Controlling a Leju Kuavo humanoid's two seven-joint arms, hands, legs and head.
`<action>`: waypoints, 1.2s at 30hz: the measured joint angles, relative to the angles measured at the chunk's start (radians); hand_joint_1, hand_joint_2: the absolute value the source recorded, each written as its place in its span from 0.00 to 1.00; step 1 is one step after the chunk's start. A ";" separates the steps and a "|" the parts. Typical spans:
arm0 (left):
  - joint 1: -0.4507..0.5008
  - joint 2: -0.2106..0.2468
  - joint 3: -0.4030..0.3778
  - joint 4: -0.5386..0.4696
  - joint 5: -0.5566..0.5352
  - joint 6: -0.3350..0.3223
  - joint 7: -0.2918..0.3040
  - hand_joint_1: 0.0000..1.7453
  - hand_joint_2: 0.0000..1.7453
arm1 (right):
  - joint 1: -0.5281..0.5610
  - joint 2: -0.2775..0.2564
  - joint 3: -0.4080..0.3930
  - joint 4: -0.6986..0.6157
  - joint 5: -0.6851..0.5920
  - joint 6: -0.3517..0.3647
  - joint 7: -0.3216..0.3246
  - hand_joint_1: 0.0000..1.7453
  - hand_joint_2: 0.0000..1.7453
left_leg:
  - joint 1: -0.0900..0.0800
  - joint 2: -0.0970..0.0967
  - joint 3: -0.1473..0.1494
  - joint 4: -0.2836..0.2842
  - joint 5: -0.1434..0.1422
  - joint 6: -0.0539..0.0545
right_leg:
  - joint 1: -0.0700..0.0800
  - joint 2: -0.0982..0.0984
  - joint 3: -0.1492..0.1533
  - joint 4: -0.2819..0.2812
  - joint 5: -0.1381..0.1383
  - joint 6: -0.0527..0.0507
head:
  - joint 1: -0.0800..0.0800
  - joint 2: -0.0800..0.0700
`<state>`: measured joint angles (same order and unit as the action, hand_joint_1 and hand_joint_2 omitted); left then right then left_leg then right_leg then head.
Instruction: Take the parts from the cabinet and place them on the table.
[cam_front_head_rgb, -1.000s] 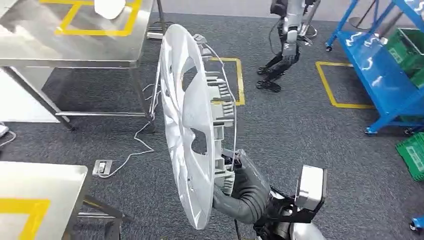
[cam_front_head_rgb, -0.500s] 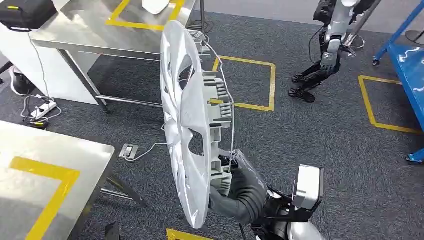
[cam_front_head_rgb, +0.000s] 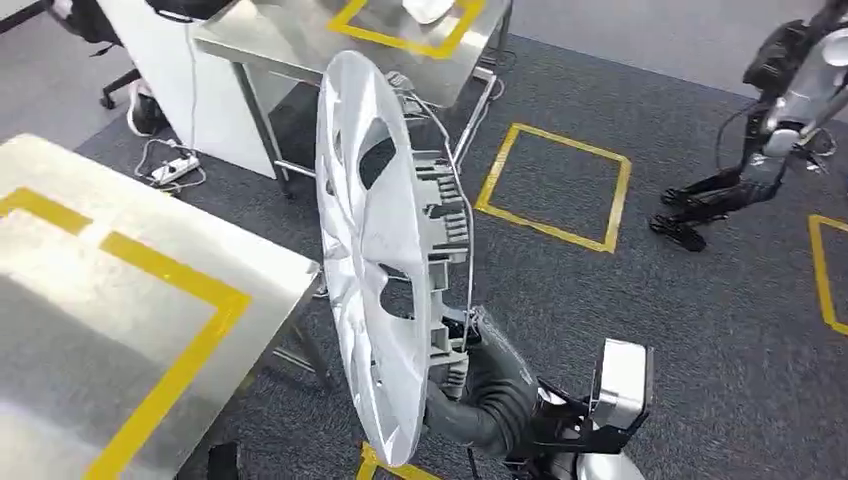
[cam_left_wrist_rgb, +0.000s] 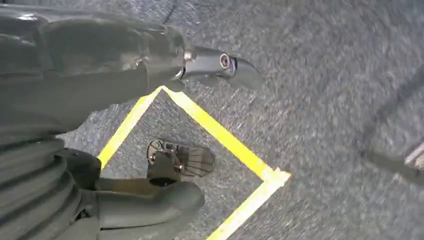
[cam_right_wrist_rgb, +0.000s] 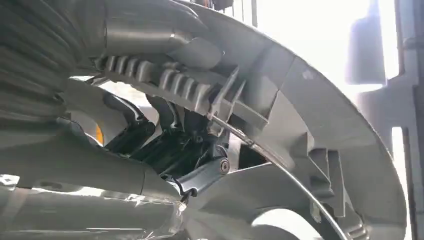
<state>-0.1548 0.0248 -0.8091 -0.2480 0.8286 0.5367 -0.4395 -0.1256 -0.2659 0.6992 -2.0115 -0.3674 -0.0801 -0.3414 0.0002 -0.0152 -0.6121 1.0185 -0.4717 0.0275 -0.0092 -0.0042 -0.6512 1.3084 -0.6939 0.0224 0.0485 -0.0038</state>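
Hubcap (cam_front_head_rgb: 375, 250) stands on edge, gripped low by right robot hand (cam_front_head_rgb: 480, 385).

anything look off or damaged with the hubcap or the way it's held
Nothing stands out. The hubcap stands on edge, gripped at its lower rim by the right hand; no cracks show. The left hand hangs over the floor, holding nothing.

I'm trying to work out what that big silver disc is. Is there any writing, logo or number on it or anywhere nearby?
No readable text anywhere.
Wheel cover, held by the right hand: no lettering or logo visible.
Yellow tape on the table and on the floor: plain outlines, no words.
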 joint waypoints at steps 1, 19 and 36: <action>0.002 0.001 0.000 0.000 0.001 0.001 0.006 0.00 1.00 | 0.000 0.000 0.000 0.004 -0.004 0.006 -0.003 1.00 1.00 | -0.003 -0.017 0.001 0.000 0.001 0.001 | 0.001 0.001 -0.007 0.010 0.013 -0.005 | 0.005 0.000; 0.012 0.019 -0.001 0.001 0.006 0.005 0.027 0.00 1.00 | -0.009 0.011 0.000 0.027 -0.021 0.026 -0.017 1.00 1.00 | 0.024 0.046 -0.040 0.103 -0.032 -0.085 | -0.006 -0.067 0.128 -0.329 0.182 -0.031 | -0.029 0.000; 0.019 0.006 0.000 0.005 0.086 -0.003 0.009 0.00 1.00 | -0.067 -0.008 -0.035 0.015 -0.054 0.031 0.046 1.00 1.00 | -0.011 -0.068 0.005 0.009 -0.002 -0.002 | 0.009 0.086 0.099 -0.272 0.176 -0.052 | 0.004 0.000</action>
<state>-0.1362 0.0309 -0.8091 -0.2426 0.9147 0.5337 -0.4303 -0.1925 -0.2735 0.6642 -1.9966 -0.4212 -0.0492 -0.2953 -0.0106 -0.0830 -0.6071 1.0271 -0.4733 0.0258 -0.0004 0.0821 -0.5518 1.0361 -0.5184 -0.0299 0.0520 -0.0038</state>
